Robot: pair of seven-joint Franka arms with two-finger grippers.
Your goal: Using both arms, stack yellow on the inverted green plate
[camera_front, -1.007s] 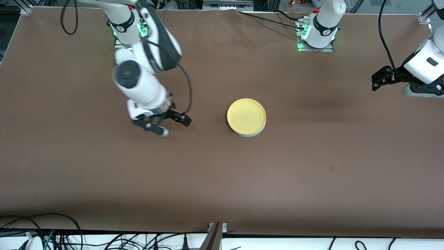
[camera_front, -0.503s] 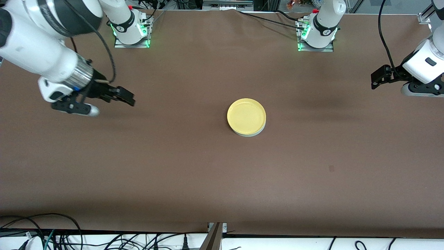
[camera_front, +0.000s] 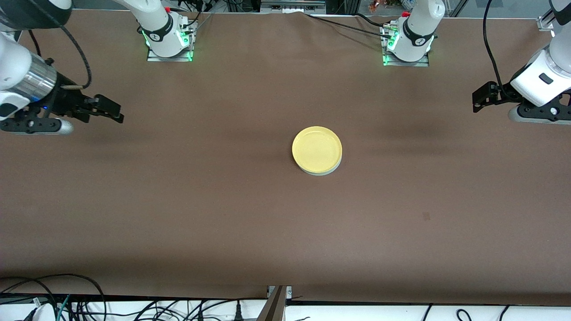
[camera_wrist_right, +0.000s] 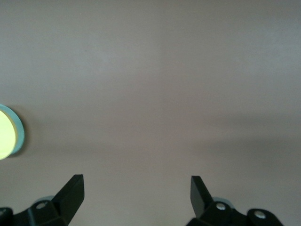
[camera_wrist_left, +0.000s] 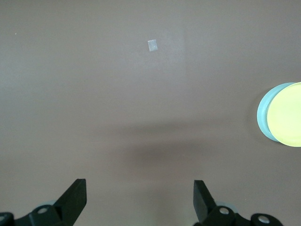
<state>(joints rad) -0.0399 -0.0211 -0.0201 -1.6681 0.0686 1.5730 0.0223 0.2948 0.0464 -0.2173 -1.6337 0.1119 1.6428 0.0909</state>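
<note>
Front view is filled almost edge to edge by the brown table (camera_front: 223,214), whose surface is seen bare from the plates out to both ends and down to the edge nearest the camera. Wide open room is left all round the stack.

Next in size, the right arm (camera_front: 18,67) is seen at its own end of the table, drawn well apart from the plates. Its right gripper (camera_front: 109,111) is held over bare table near that end, fingers (camera_wrist_right: 70,190) spread wide with nothing between them. The left arm (camera_front: 542,76) waits at its own end, and the left gripper (camera_front: 482,96) is likewise held over bare table, fingers (camera_wrist_left: 75,195) parted and empty.

Near the table's middle, the yellow (camera_front: 316,149) plate is set rim-up on the green plate (camera_front: 328,170), of which only a thin pale crescent is shown at the edge nearer the camera.

Smallest, a pale mark (camera_wrist_left: 153,45) is seen on the table in the left wrist view.

Compared with a second ago, the right gripper has been withdrawn from beside the plates to the table's end. The left gripper has shifted only slightly, and the stack has not moved.
</note>
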